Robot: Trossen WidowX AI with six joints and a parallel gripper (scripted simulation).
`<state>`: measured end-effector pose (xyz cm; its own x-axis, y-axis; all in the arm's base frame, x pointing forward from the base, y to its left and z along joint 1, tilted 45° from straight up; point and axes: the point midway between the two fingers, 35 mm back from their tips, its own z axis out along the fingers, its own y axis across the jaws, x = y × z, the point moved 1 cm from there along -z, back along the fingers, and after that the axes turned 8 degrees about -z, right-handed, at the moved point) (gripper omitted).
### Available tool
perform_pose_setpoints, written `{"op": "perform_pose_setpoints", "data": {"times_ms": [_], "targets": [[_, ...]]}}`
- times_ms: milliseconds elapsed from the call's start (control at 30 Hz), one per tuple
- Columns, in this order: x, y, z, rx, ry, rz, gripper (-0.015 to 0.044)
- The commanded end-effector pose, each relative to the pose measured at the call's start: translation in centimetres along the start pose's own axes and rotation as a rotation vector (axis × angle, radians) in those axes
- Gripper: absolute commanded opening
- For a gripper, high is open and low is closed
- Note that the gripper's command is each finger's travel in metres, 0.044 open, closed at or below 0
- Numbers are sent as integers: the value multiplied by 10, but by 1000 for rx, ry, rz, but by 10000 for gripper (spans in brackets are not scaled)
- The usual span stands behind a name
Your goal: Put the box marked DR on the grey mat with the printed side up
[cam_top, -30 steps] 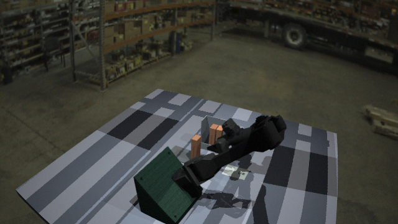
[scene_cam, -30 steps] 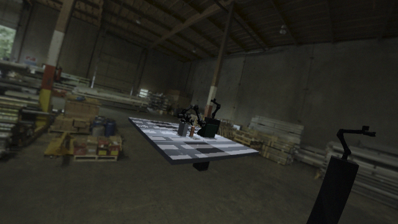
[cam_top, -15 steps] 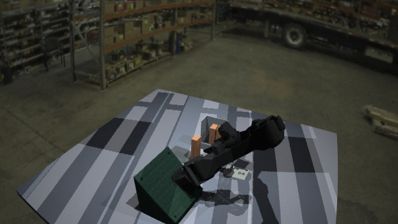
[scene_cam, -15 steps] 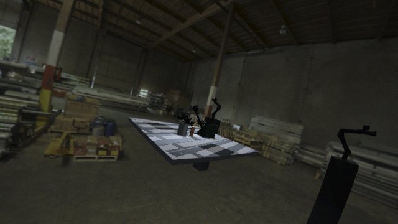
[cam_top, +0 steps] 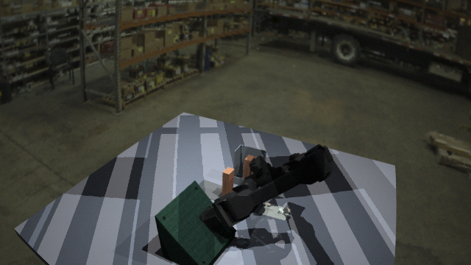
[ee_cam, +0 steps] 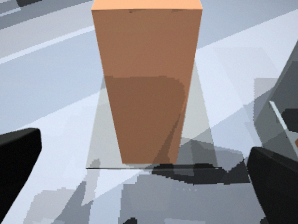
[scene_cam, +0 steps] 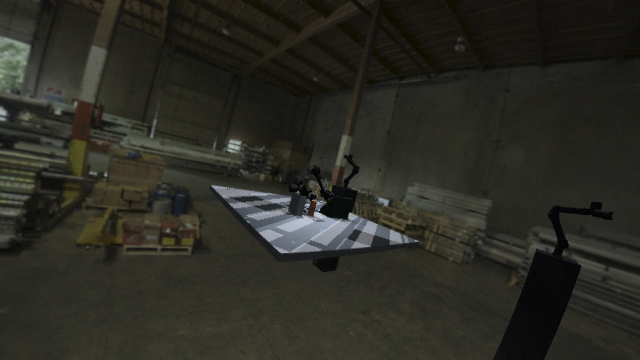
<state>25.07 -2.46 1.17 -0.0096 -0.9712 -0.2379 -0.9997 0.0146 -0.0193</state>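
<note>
1. Near the centre of the top frame, an orange box (cam_top: pixel 227 181) (scene_cam: pixel 312 208) (ee_cam: pixel 147 100) stands upright on what looks like the grey mat (cam_top: pixel 209 187) (ee_cam: pixel 97 135), outside the bin (cam_top: pixel 238 158) (scene_cam: pixel 297 205) (ee_cam: pixel 285 85). It is probably the task's box, but its code is not visible, so DR is unconfirmed.
2. Towards the lower corners of the wrist frame, the end effector (cam_top: pixel 241 185) (ee_cam: pixel 147 148) has its fingers wide apart, with nothing between them. In the exterior frame it is too small to judge.
3. The box should handle like light, fairly stiff carton: smooth enough to slip if pinched weakly, and liable to dent if squeezed hard. Its narrow, tall form could topple at a nudge. The opposite upright sides, somewhat above mid-height, seem the best hold for tipping it down.
4. No brand or lettering is legible on the faces in view. The print may be on a hidden side; that side must finish upwards.
5. Right of centre in the top frame, another orange box (cam_top: pixel 247 167) stands in the bin, partly covered by the arm. The third cannot be made out, and a pale patch (cam_top: pixel 276 211) on the worktop (cam_top: pixel 110 221) (scene_cam: pixel 320 242) carries unreadable marks.
</note>
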Motion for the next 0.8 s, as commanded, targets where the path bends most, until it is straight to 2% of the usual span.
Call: {"op": "perform_pose_setpoints", "data": {"times_ms": [0,767], "targets": [[2,1,5,-2,4,-4,440],[0,0,1,-1,0,0,440]]}}
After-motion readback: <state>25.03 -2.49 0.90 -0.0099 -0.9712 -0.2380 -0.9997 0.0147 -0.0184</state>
